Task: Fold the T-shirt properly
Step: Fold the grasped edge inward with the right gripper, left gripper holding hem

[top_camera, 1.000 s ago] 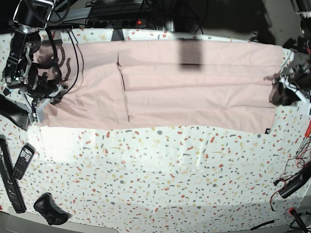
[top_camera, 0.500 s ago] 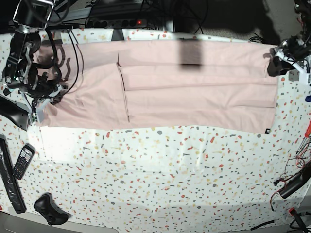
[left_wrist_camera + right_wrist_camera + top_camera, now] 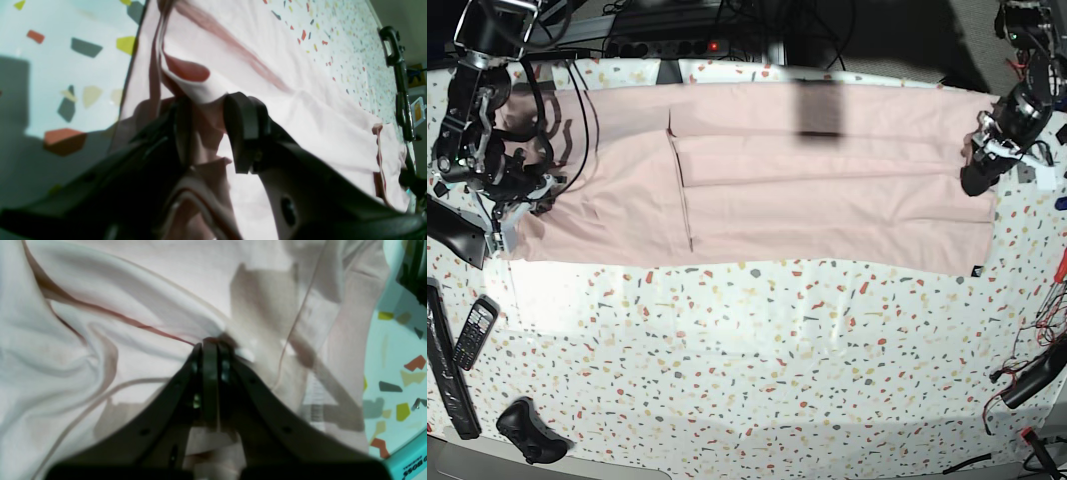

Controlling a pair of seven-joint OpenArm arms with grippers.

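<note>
Base view: shirt (image 3: 827, 190) spread long across far half of worktop (image 3: 757, 370), sides already folded in to a band, layered edges showing mid-cloth. Left gripper (image 3: 983, 172) at band's end on view's right, tip down at cloth edge. Right gripper (image 3: 515, 195) at opposite end on view's left, low on cloth. Phone (image 3: 473, 333) and black controller (image 3: 529, 431) near front corner, well apart from shirt. Power strip (image 3: 652, 45) beyond far edge.

Left wrist view: left gripper (image 3: 206, 133) with jaws well apart, a raised fold of shirt (image 3: 300, 110) sitting between them; near pad (image 3: 245, 131) touching or just beside cloth, far finger in shadow. Not yet pinched as far as visible; firm hold cannot be confirmed. Speckled worktop (image 3: 50, 66) bare beside hem.

Right wrist view: right gripper (image 3: 210, 350) with jaws fully together, nipping a small ridge of shirt (image 3: 100, 306) at tips; creases radiating from pinch point. Sliver of worktop (image 3: 393, 373) at frame edge.

Step, judged: securing both ends for a crosswise fold; one end gripped, other end being taken. Next move likely needs left jaws closed on all layers of the fold, then both ends lifted evenly and carried over so the band halves without skewing.
</note>
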